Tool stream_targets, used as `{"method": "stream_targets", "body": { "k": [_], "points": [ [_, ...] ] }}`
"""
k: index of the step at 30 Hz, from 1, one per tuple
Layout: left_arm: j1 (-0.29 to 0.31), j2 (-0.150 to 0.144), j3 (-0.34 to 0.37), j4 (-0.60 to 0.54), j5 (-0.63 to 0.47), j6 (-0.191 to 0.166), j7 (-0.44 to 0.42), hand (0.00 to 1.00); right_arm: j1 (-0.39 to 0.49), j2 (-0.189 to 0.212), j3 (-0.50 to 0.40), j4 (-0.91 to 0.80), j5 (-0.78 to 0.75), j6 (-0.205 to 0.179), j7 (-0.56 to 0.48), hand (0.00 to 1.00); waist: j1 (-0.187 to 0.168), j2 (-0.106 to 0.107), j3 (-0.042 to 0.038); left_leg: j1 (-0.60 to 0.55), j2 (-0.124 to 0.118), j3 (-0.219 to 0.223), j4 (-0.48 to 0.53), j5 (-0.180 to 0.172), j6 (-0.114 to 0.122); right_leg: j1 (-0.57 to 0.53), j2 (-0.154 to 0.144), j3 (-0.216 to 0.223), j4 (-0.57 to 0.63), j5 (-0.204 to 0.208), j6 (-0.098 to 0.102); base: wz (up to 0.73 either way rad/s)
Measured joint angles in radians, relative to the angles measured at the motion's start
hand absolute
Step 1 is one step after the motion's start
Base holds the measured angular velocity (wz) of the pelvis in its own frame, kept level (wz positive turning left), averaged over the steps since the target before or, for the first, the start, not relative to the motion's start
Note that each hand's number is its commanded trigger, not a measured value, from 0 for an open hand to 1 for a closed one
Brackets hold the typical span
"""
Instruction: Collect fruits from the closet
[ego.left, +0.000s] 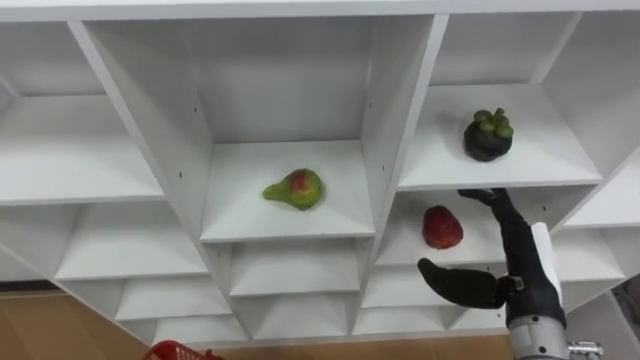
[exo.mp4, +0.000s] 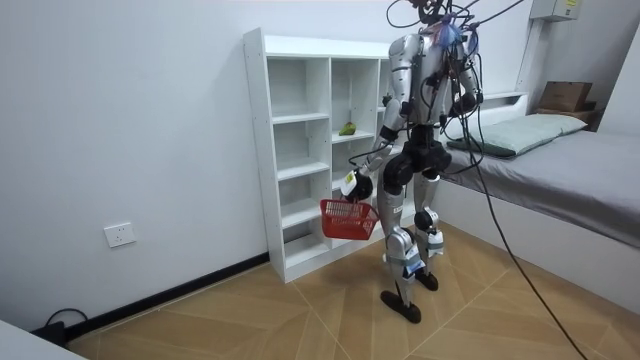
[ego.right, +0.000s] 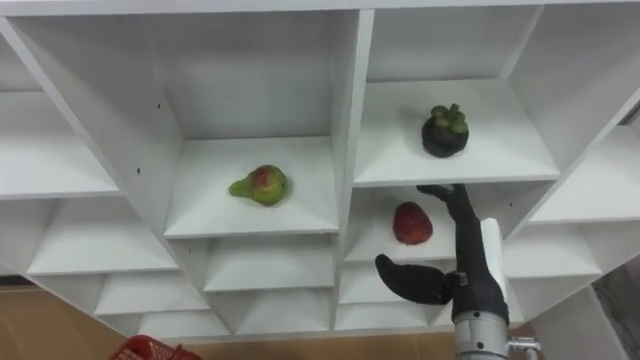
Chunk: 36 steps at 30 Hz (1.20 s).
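Lowest in the eye views, at the bottom edge and nearest to the robot, is the rim of a red basket; in the room view this basket hangs at thigh height from the left hand, which seems to be closed round its handle, though the hand is small there and I cannot be sure of the grip. The robot stands upright on the wooden floor, directly before the white closet, with a bed behind it at the room view's right.

The right hand is raised in front of the right column of the closet; its fingers are stretched out and point up and to the left, and the thumb is spread wide apart from them, low and to the left; it holds nothing.

In the wide gap between thumb and fingers I see the strawberry; it lies on the lower shelf of the right column, deeper than the hand, and the hand is not closed on it.

In the middle column, one compartment to the left and a little higher, lies the pear, green with a red blush, on its side near the middle of its shelf.

Farthest up, in the compartment directly above the strawberry, stands the dark mangosteen with its green cap upward; it is well apart from the hand.
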Motion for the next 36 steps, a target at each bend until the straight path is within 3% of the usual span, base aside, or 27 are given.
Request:
{"method": "stream_targets", "body": {
  "k": [6,13,17,22,34,36],
  "points": [
    [-0.001,0.007,-0.029,0.000,-0.001,0.009,-0.015,1.00,0.002,0.000,0.009,-0.009,0.002,0.011,-0.009,0.00,0.001,-0.014,0.0023,-0.004,0.000,0.002,0.000,0.000,0.000,-0.004,0.000,0.002,0.000,0.000,0.000,0.00],
    [0.004,0.011,-0.047,-0.002,-0.001,0.012,-0.020,1.00,0.010,-0.006,0.010,-0.027,0.001,0.010,-0.013,0.00,0.000,-0.011,0.0016,-0.014,0.000,0.006,0.000,0.000,0.000,-0.017,0.001,0.007,0.001,0.000,0.000,-0.01],
    [0.012,0.030,-0.080,-0.011,-0.001,0.011,-0.019,1.00,0.010,-0.013,0.030,-0.036,0.008,0.009,-0.038,0.00,-0.003,-0.013,-0.0006,-0.029,0.000,0.015,0.002,0.000,0.000,-0.039,0.002,0.016,0.010,0.000,0.000,-0.08],
    [0.027,0.036,-0.083,-0.022,-0.001,0.011,-0.020,1.00,0.020,-0.013,0.037,-0.050,0.028,0.007,-0.041,0.00,-0.023,-0.015,-0.0023,-0.024,0.000,0.022,0.002,0.000,0.000,-0.037,0.002,0.020,0.009,0.000,0.000,-0.02],
    [0.032,0.039,-0.086,-0.083,-0.012,0.010,-0.043,1.00,0.033,-0.041,0.058,-0.050,0.056,-0.041,-0.090,0.00,-0.026,-0.017,0.0005,-0.010,0.002,0.072,-0.014,0.001,0.002,-0.054,0.016,0.075,0.016,0.014,0.001,-0.12],
    [0.034,0.042,-0.107,-0.084,-0.037,0.007,-0.043,1.00,0.041,-0.042,0.057,-0.050,0.094,-0.054,-0.111,0.00,-0.041,-0.016,0.0002,-0.010,0.001,0.073,-0.016,0.001,0.002,-0.055,0.016,0.075,0.016,0.014,0.001,-0.02]
  ]
}}
